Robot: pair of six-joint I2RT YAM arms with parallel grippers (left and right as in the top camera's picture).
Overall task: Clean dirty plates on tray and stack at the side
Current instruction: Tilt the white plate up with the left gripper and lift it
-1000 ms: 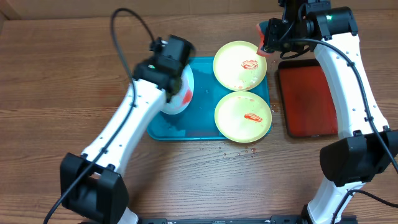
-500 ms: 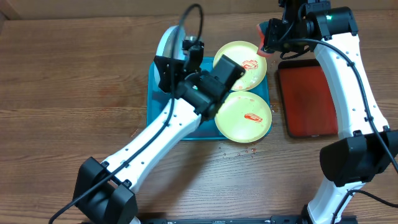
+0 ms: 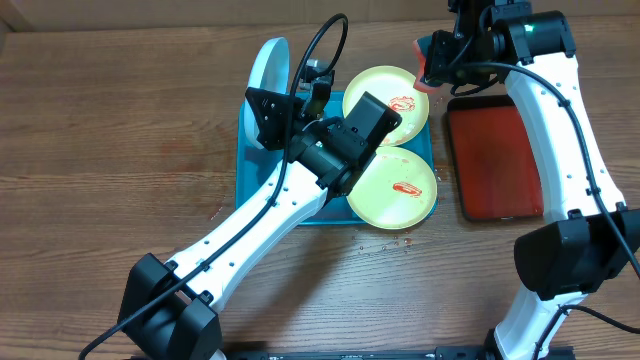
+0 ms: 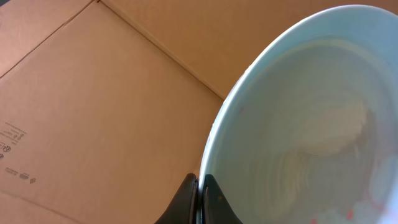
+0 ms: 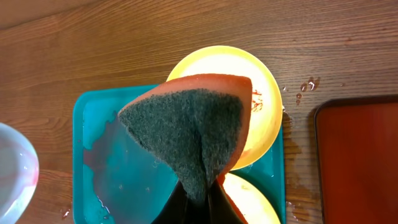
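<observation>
My left gripper (image 4: 200, 194) is shut on the rim of the pale blue-white plate (image 4: 311, 130) and holds it tilted on edge above the far left of the turquoise tray (image 3: 262, 160); the plate (image 3: 268, 78) also shows in the overhead view, and the left wrist view shows faint red smears low inside. Two yellow-green plates with red smears lie in the tray, one far (image 3: 385, 105), one near (image 3: 395, 190). My right gripper (image 5: 198, 194) is shut on an orange sponge with a dark green scouring face (image 5: 193, 124), held high over the far right of the tray (image 5: 118, 162).
A red tray with a black rim (image 3: 495, 160) lies right of the turquoise tray. Water drops sit on the wood near the tray's front edge (image 3: 385, 243). Cardboard (image 4: 93, 93) fills the background of the left wrist view.
My left arm swung from the tray's left side across it, lifting the pale plate from low at the left up to the far left edge, on edge. The right arm has not moved.
</observation>
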